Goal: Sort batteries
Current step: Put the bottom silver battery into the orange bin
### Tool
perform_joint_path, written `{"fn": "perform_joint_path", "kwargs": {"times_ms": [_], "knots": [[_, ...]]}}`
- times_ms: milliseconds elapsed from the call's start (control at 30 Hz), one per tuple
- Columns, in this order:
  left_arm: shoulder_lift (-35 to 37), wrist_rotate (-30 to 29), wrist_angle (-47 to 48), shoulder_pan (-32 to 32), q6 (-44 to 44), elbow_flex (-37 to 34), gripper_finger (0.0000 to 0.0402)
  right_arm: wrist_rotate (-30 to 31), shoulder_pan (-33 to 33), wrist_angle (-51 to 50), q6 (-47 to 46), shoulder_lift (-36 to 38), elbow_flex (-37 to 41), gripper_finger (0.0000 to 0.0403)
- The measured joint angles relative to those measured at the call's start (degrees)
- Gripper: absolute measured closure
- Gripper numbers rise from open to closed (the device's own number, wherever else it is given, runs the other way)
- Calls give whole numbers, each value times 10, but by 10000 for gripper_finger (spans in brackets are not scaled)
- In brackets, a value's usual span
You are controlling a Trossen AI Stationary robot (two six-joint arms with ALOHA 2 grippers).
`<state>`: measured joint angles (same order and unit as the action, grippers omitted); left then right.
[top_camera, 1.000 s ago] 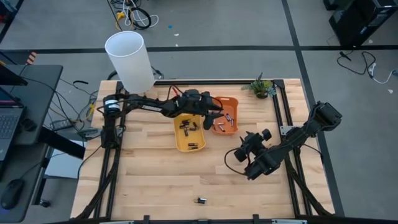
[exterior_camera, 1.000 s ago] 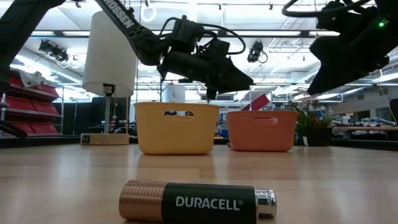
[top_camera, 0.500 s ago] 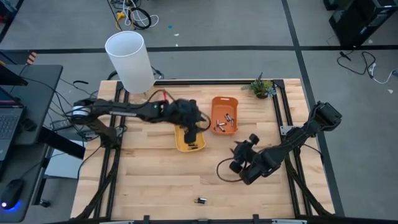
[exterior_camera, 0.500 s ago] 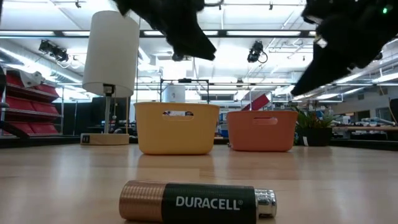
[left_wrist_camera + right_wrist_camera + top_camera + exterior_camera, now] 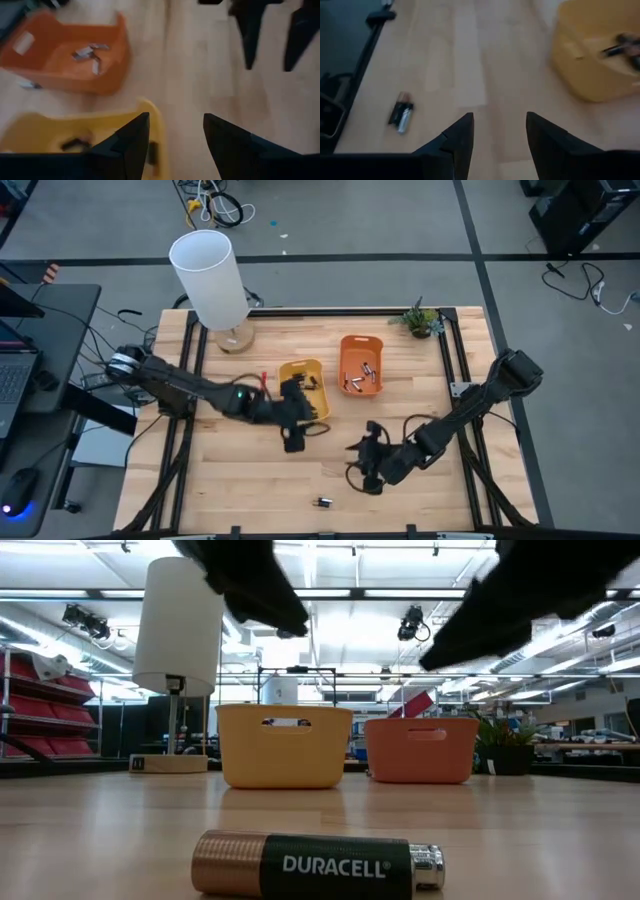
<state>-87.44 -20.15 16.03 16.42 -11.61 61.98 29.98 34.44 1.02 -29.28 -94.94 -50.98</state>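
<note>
One battery (image 5: 322, 502) lies on its side near the table's front edge, large in the low view (image 5: 318, 865) and small in the right wrist view (image 5: 400, 117). More batteries lie in the yellow tray (image 5: 304, 383) and the orange tray (image 5: 361, 365). My left gripper (image 5: 308, 420) hovers open just near of the yellow tray, its fingers (image 5: 130, 142) with nothing between them. My right gripper (image 5: 357, 467) hovers open over bare wood right of centre, pointing toward the table's left, the loose battery ahead of it (image 5: 499, 125).
A white lamp (image 5: 210, 275) stands at the far left and a small plant (image 5: 420, 318) at the far right. Bare wood lies between the trays and the loose battery. In the left wrist view the right gripper's fingers (image 5: 247, 30) show beyond the trays (image 5: 75, 55).
My left gripper has drawn back from over the trays toward the table's near edge and now stands near of the yellow tray. My right gripper has swung toward the near left, closer to the loose battery, and has turned. The trays and the battery have stayed put.
</note>
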Motion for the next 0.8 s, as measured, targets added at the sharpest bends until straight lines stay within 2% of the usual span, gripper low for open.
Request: {"fn": "perform_joint_path", "kwargs": {"times_ms": [167, 400, 633, 800], "knots": [[-3, -6, -54, 65, -73, -44, 199, -59, 7, 98, 31, -81, 0, 235], [-3, 13, -189, 144, -126, -119, 199, -71, 50, 309, 99, -164, -1, 235], [-14, 8, -350, 192, -157, -184, 199, -70, 68, 371, 94, -232, -12, 238], [-67, 8, -399, 215, -157, -190, 199, -36, 73, 381, 71, -288, -41, 245]]}}
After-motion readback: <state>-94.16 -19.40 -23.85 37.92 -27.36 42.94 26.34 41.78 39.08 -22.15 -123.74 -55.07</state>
